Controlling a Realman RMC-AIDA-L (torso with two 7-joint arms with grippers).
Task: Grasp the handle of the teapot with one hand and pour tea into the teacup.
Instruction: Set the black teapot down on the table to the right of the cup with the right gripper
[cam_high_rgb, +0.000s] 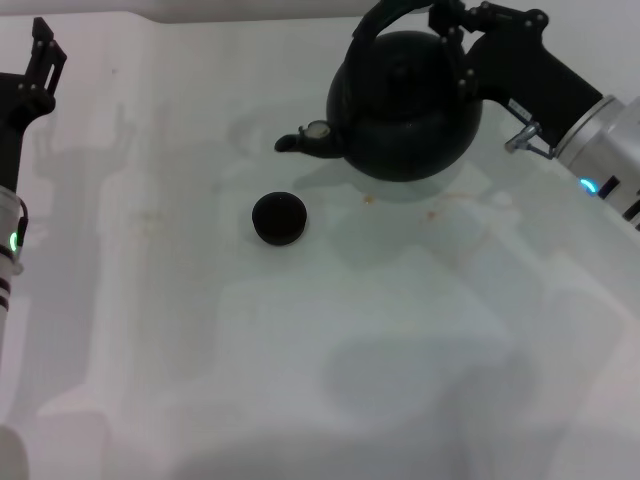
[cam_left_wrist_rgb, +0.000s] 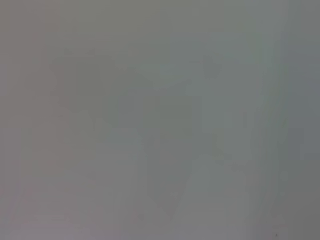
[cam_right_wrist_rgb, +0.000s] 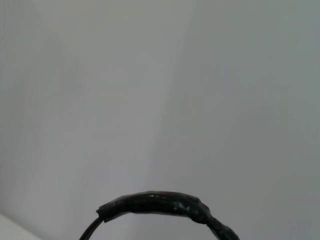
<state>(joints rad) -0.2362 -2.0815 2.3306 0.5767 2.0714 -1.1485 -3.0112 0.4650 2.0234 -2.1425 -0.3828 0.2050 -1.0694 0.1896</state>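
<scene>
Landmark: the teacup (cam_high_rgb: 279, 218), which sits upright on the white table (cam_high_rgb: 300, 380), roughly mid-table in the head view; its contents cannot be made out. Beyond the teacup and toward the robot's right is the teapot (cam_high_rgb: 407, 105), round and matte black, its short spout (cam_high_rgb: 300, 141) aimed toward the robot's left and ending just past the teacup on the far side, apart from it. Pot looks close to level; whether its base touches the table cannot be told. No stream visible at the spout. A few small brownish spots mark the table near the pot's base, to the right of the teacup. The handle (cam_high_rgb: 385, 22) arches over the pot's top. The right gripper (cam_high_rgb: 462, 45) reaches in from the right side, farther back than the teacup, and its fingers are clamped on the handle's right portion. Right wrist view: a ribbed black section of the handle (cam_right_wrist_rgb: 155, 206) at the frame edge, plain pale surface behind. The left gripper (cam_high_rgb: 40, 52) is well to the left of the teacup at the table's far left edge, holding nothing; finger spacing: wide open. Left wrist view: featureless grey only.
</scene>
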